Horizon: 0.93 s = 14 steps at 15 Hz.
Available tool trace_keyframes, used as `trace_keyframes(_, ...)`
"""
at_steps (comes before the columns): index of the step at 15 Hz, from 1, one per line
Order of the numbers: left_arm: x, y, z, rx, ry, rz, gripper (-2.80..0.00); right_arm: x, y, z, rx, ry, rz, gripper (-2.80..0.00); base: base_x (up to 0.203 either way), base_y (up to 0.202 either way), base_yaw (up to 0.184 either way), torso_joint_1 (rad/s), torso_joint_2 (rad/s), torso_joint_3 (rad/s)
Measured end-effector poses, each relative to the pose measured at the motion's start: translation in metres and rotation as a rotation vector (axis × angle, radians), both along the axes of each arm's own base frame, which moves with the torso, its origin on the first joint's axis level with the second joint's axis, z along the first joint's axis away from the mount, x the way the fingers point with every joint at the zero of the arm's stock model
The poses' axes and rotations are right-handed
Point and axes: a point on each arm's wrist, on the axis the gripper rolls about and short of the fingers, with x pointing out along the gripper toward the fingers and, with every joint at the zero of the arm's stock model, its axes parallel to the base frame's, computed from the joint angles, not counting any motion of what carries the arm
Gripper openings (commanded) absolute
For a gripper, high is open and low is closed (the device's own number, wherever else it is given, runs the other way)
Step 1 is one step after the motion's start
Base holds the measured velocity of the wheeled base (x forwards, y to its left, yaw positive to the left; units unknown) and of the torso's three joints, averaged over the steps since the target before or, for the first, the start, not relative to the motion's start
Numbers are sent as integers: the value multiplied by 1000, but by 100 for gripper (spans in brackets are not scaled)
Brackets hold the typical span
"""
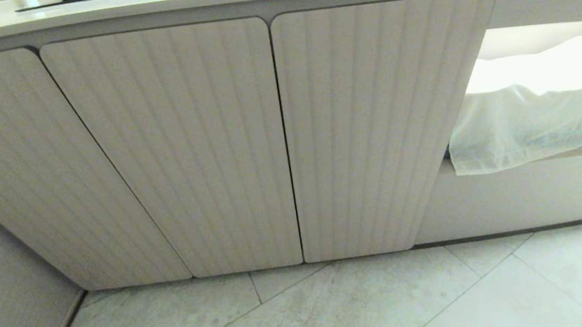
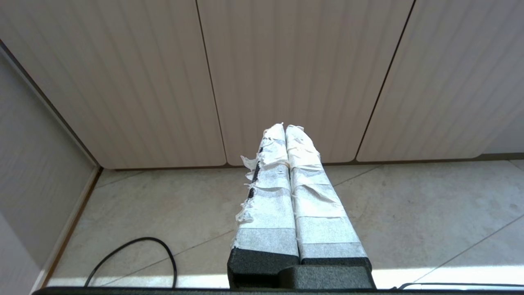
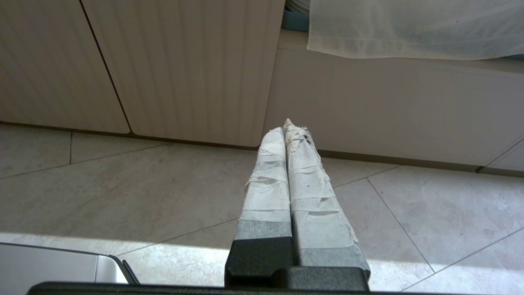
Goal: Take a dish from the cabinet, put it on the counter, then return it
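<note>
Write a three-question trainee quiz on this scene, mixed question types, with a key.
1. True or false: all the ribbed doors of the cabinet in the head view are shut.
2. Multiple choice: What hangs over the open shelf to the right of the doors? A) a white cloth B) a blue plate C) a steel lid
3. Short answer: How do the taped fingers of the left gripper and the right gripper stand, and do they hold anything?

Key
1. True.
2. A.
3. Both pairs are pressed together and empty, low over the tiled floor in front of the cabinet; no dish shows.
</note>
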Motion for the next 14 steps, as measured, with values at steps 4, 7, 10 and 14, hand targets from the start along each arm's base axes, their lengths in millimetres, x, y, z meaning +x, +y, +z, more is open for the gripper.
trace_keyframes(4,0,0,0,0,0,0,-280,-1,0,0,1,-8,0,-280,0,0,0,0,0,0)
trace_keyframes(7,0,0,0,0,0,0,-280,-1,0,0,1,-8,0,-280,0,0,0,0,0,0)
trace_keyframes(10,0,0,0,0,0,0,-280,-1,0,0,0,-10,2,-280,0,0,0,0,0,0)
trace_keyframes(14,0,0,0,0,0,0,-280,-1,0,0,1,-9,3,-280,0,0,0,0,0,0)
